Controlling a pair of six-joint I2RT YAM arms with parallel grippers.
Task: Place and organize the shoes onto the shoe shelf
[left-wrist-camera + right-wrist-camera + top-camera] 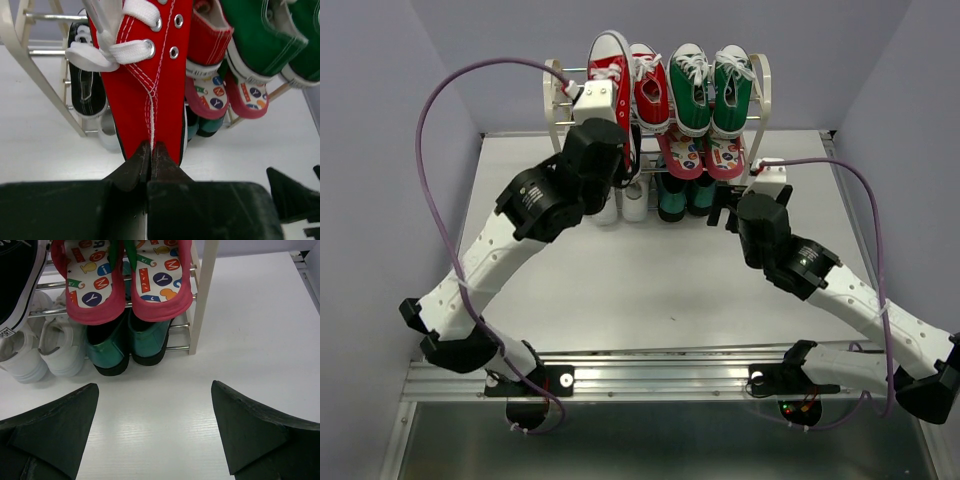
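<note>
My left gripper [151, 150] is shut on the heel seam of a red sneaker [150, 75] with white laces. It holds the shoe toe-up at the left end of the shoe shelf's [760, 90] top tier. The other red sneaker [650, 88] rests right beside it. A black sneaker [87, 90] sits on a lower tier behind the cream frame. White sneakers [55, 345] stand at the shelf's bottom left. My right gripper [154, 385] hangs open and empty over the table, in front of the shelf's lower right.
Green sneakers fill the right half of the top tier. Pink patterned flip-flops [125, 280] lie on the tier below, and shiny teal shoes [130, 340] stand under them. The cream shelf post [202, 295] stands just ahead of my right gripper. Walls enclose the table.
</note>
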